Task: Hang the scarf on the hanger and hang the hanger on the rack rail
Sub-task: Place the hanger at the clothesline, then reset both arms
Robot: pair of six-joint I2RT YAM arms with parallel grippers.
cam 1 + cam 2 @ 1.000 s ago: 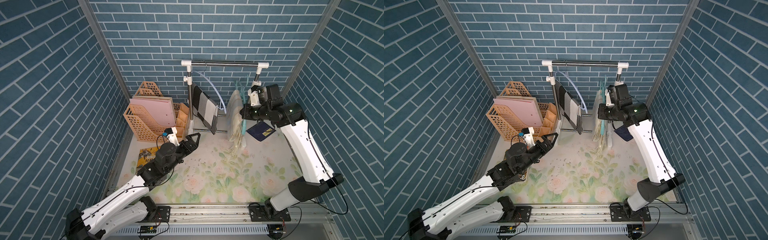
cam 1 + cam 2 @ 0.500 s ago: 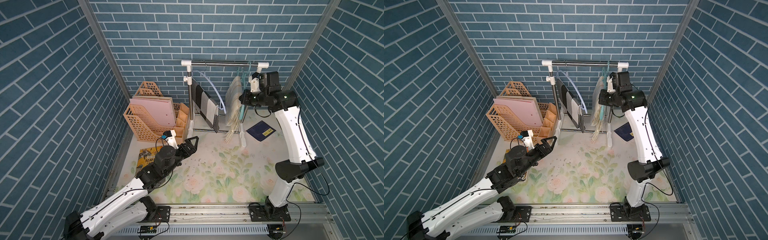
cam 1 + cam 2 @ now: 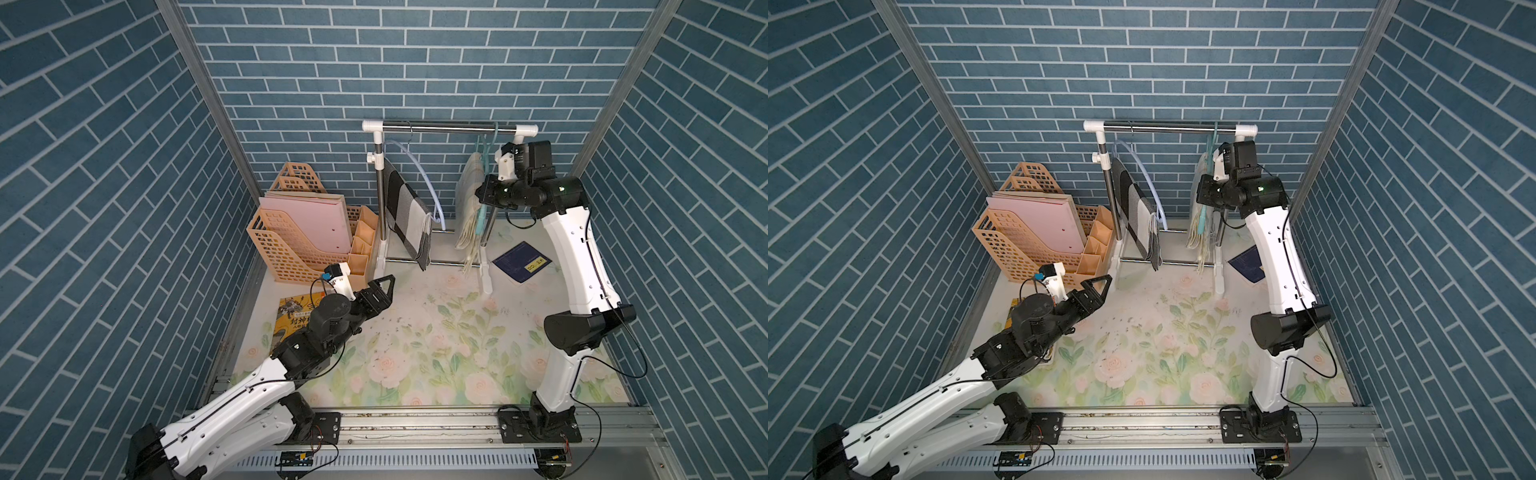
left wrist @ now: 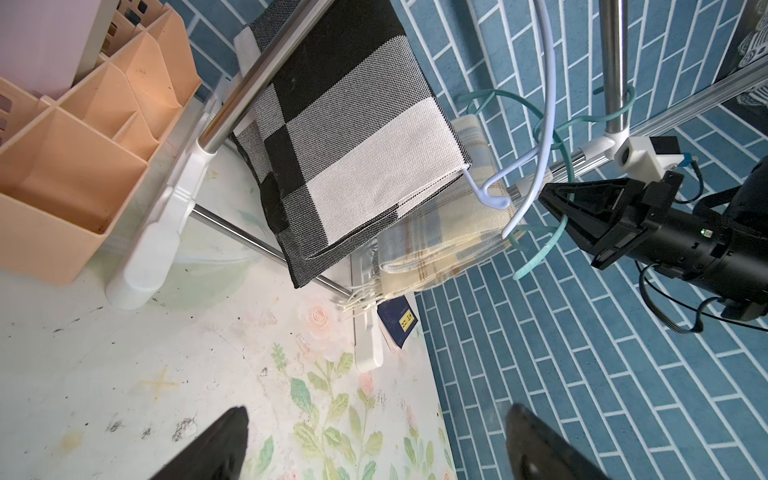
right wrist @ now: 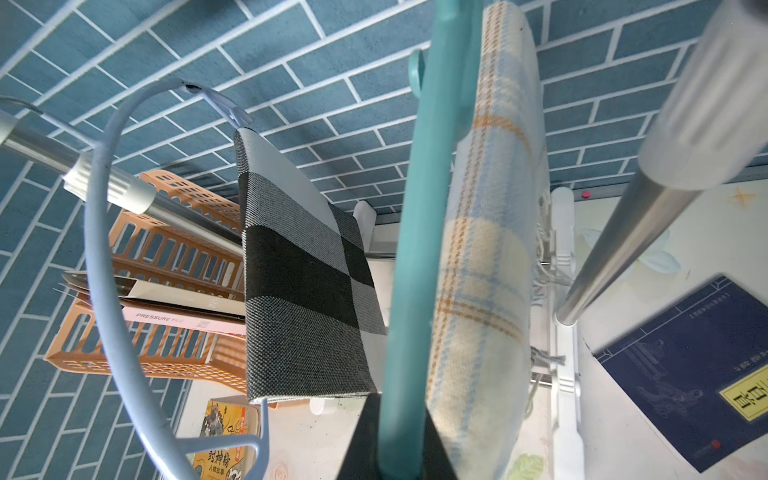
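I have the right gripper (image 5: 399,453) clamped shut on the teal hanger (image 5: 415,249) at the bottom centre of its wrist view. I judge this steadies the hanger while its hook sits over the rail (image 3: 449,128) at upper centre. The cream plaid scarf (image 5: 486,270) is draped over that hanger, right of centre. The left gripper (image 3: 384,284) hangs wide open and empty at lower left, well apart from the rail.
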